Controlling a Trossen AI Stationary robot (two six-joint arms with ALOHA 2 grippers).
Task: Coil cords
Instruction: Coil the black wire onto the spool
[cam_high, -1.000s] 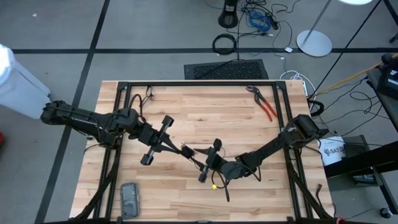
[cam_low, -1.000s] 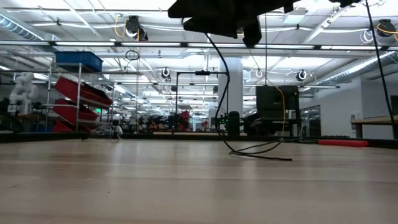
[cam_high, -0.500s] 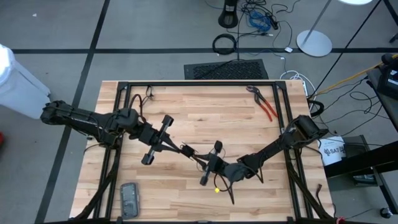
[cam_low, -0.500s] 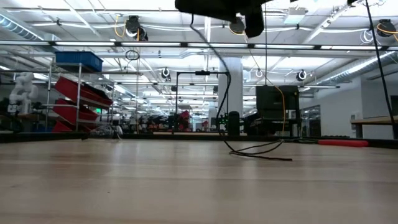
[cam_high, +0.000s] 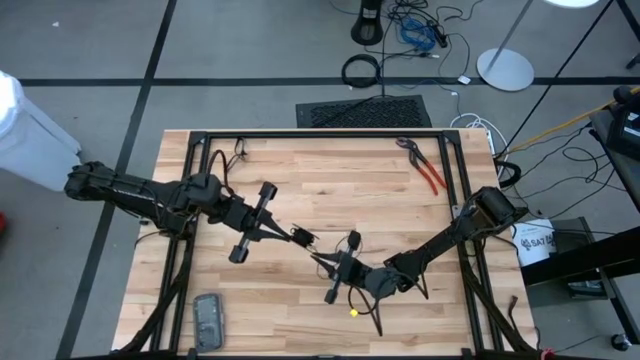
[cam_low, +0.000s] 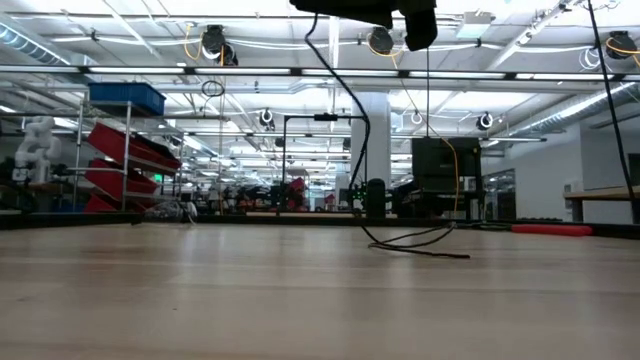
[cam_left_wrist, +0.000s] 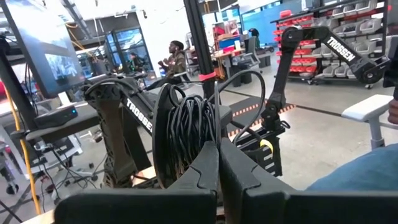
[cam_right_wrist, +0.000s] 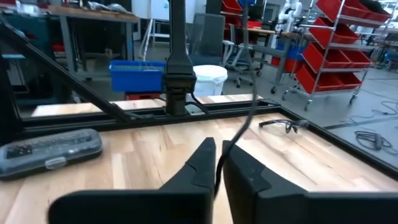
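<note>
Right gripper (cam_high: 322, 263) pinched nearly shut on the cord (cam_right_wrist: 239, 127), the thin black line rising from between its 2 fingers (cam_right_wrist: 199, 163) in the right wrist view. Raised above the wooden table (cam_high: 330, 185), just in front of centre, pointing toward the left gripper (cam_high: 298, 237). Left gripper clamped shut on a bundled coil of the same cord (cam_left_wrist: 186, 130), fingers (cam_left_wrist: 202, 171) pressed together around the loops. Both grippers near each other, with a short stretch of cord (cam_high: 312, 252) between them. From the low view, cord (cam_low: 350, 110) hanging down from overhead and trailing onto the tabletop in loose strands (cam_low: 420, 243). Farther out: small yellow piece (cam_high: 352, 312) below the right gripper, red-handled pliers (cam_high: 425, 168) near the far right corner, grey case (cam_high: 208, 320) at the near left edge.
</note>
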